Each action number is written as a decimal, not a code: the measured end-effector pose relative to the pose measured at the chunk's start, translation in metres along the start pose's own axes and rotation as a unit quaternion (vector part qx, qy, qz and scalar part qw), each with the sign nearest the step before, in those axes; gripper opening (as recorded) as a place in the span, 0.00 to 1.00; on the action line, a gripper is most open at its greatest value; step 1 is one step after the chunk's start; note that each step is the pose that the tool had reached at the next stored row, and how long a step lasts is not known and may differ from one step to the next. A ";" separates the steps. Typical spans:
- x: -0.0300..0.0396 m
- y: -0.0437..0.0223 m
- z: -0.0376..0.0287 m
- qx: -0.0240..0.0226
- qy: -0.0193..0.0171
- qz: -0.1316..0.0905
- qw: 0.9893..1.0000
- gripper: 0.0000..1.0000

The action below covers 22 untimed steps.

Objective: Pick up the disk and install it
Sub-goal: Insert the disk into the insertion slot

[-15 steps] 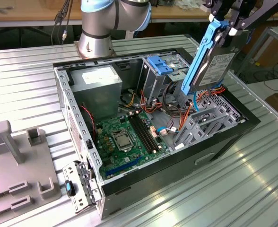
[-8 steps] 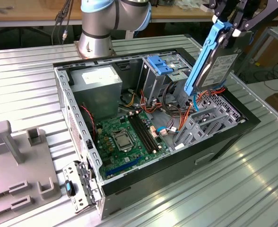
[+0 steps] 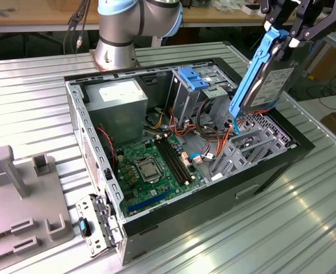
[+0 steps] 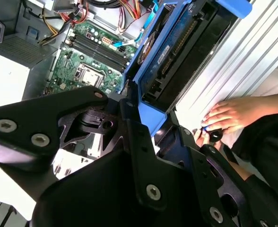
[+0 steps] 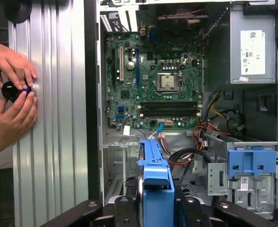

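- Gripper (image 3: 287,35) up front, jaws clamped on the top edge of the disk (image 3: 268,80), which hangs tilted in the air, touching nothing else.
- Grey drive cage (image 3: 243,149) right below, at the computer case's (image 3: 76,123) end on the exterior view's right. At this tilt, I'd say the blue frame could jam on the cage.
- Orange cables (image 3: 212,138) just beside the cage: snag risk.
- Motherboard (image 3: 151,165) deeper in. A slipped grip drops the drive onto the cage.
- Person's hand (image 5: 12,116) beside the case, near the arm: collision risk.
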<state>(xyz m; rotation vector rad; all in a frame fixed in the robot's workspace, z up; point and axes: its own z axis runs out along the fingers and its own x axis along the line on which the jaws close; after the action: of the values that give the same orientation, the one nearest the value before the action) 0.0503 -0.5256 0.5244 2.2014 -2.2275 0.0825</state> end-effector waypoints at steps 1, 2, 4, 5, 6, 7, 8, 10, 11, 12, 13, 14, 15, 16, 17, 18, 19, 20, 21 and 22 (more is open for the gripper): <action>0.0008 -0.0017 0.0007 0.000 0.000 0.000 1.000 0.37; 0.0016 -0.0034 0.0015 0.000 0.000 0.000 1.000 0.37; 0.0031 -0.0054 0.0031 0.000 -0.002 0.001 1.000 0.37; 0.0041 -0.0061 0.0041 0.000 -0.003 0.001 1.000 0.37; 0.0052 -0.0067 0.0049 0.000 -0.005 0.001 1.000 0.37; 0.0070 -0.0076 0.0063 0.000 -0.008 0.002 1.000 0.37; 0.0088 -0.0091 0.0077 0.000 -0.011 0.002 1.000 0.37; 0.0113 -0.0131 0.0095 0.000 -0.022 0.002 1.000 0.37; 0.0126 -0.0133 0.0102 0.000 -0.024 0.002 1.000 0.37; 0.0158 -0.0136 0.0115 0.000 -0.025 0.003 1.000 0.37; 0.0186 -0.0137 0.0123 0.000 -0.025 0.003 1.000 0.37; 0.0212 -0.0137 0.0134 0.000 -0.025 0.003 1.000 0.37; 0.0223 -0.0137 0.0141 0.000 -0.024 0.003 1.000 0.37; 0.0227 -0.0138 0.0145 0.000 -0.025 0.004 1.000 0.37; 0.0230 -0.0137 0.0152 0.006 -0.024 0.004 1.000 0.37; 0.0230 -0.0137 0.0161 0.009 -0.025 0.004 1.000 0.37; 0.0230 -0.0138 0.0168 0.010 -0.025 0.004 1.000 0.37; 0.0231 -0.0137 0.0181 0.010 -0.025 0.004 1.000 0.37; 0.0237 -0.0141 0.0207 0.008 -0.025 0.004 1.000 0.37; 0.0243 -0.0149 0.0226 0.005 -0.025 0.005 1.000 0.37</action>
<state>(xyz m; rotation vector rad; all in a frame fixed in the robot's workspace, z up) 0.0656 -0.5510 0.5034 2.2222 -2.2699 0.0396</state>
